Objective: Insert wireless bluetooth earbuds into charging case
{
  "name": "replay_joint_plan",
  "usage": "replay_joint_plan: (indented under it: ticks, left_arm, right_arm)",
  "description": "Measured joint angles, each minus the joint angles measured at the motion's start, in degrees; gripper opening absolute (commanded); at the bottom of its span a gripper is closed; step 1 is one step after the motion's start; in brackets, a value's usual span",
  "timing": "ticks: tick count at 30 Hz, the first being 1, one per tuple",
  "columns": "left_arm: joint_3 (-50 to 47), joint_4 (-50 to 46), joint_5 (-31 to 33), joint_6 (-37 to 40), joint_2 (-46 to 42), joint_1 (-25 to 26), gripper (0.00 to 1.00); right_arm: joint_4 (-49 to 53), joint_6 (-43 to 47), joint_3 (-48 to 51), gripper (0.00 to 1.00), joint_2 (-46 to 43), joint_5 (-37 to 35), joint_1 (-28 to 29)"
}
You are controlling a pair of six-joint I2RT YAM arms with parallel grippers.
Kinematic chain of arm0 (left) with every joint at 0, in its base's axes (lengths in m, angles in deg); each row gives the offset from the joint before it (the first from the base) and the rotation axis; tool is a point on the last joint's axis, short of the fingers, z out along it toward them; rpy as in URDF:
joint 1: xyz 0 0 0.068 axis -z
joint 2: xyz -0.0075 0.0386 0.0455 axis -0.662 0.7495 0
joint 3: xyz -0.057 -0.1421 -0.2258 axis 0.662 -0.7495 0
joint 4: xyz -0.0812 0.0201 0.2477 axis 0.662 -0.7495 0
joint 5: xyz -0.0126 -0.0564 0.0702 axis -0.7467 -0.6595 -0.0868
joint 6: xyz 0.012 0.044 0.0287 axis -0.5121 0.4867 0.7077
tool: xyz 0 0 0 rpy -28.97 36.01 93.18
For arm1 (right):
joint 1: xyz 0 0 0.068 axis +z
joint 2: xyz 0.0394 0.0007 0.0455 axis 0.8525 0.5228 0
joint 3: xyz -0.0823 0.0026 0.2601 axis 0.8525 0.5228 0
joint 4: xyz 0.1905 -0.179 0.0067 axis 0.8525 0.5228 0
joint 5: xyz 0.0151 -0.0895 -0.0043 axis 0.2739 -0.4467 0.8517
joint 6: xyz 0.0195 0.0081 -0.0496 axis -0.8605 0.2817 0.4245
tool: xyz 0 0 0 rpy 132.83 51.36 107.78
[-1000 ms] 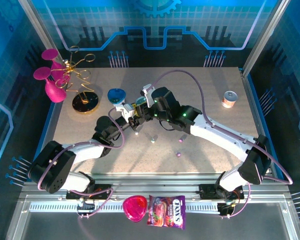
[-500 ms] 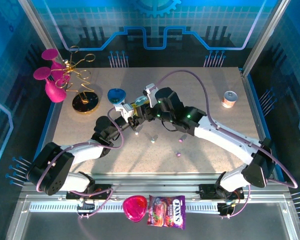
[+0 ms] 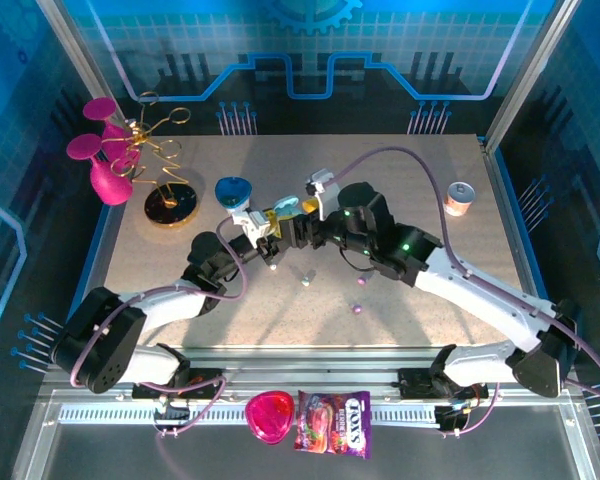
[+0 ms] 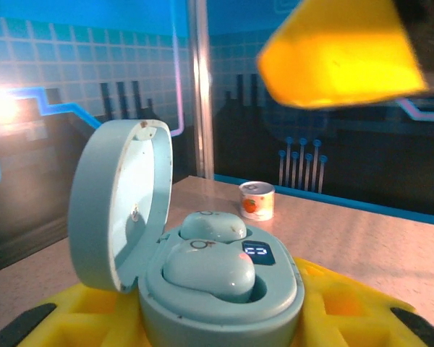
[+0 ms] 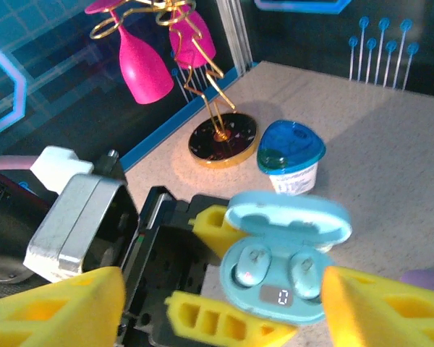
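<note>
A light-blue charging case [image 5: 286, 269] stands with its lid up, and my left gripper [image 4: 217, 329] is shut on it with yellow fingers [image 5: 211, 223] on both sides. Two light-blue earbuds [image 5: 252, 264] [image 5: 304, 272] lie in its wells, seen in the left wrist view as earbuds [image 4: 208, 272] under the raised lid [image 4: 119, 202]. My right gripper [image 5: 223, 289] is open, just back from the case, with nothing between its fingers. In the top view the case [image 3: 285, 205] is at mid table. Loose earbuds [image 3: 305, 282] [image 3: 357, 309] lie on the table nearer the arms.
A small tin can [image 3: 460, 197] stands at the right. A blue-lidded cup [image 3: 234, 192] and a gold stand [image 3: 170, 203] with pink glasses are at the left rear. A pink case [image 3: 268, 415] and a candy bag [image 3: 333, 423] lie on the front rail.
My right gripper has opened wide and drawn back to the right, away from the case. The left gripper has stayed in place, still holding the case.
</note>
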Motion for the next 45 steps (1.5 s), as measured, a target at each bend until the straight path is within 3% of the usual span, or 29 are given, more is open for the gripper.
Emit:
replay_joint_plan:
  ticks: [5,15,23,36,39,45]
  left_arm:
    - [0.02,-2.51,-5.03,1.9,-1.92,0.0,0.36]
    - [0.02,-4.57,-10.69,3.93,-2.36,0.04,0.37]
    - [0.02,-3.89,-11.17,3.72,-2.43,0.04,0.37]
    - [0.07,-3.3,-10.69,2.62,-2.43,0.07,0.37]
    - [0.31,-3.3,-10.69,2.6,-2.43,0.04,0.37]
    - [0.46,-2.99,-10.69,2.21,-3.21,0.07,0.37]
  right_arm:
    - [0.11,-0.94,0.0,0.85,-1.29,-0.39,-3.3]
    - [7.8,-3.69,-4.98,0.83,2.99,2.08,-6.54]
    - [12.7,-4.5,-5.57,0.81,3.58,2.95,-6.58]
    - [12.07,-4.81,-0.11,0.81,-0.9,6.29,-6.47]
    - [9.44,-6.82,1.36,0.82,-1.36,9.2,-7.34]
    - [-2.36,-18.08,9.68,0.77,-2.8,21.77,-13.81]
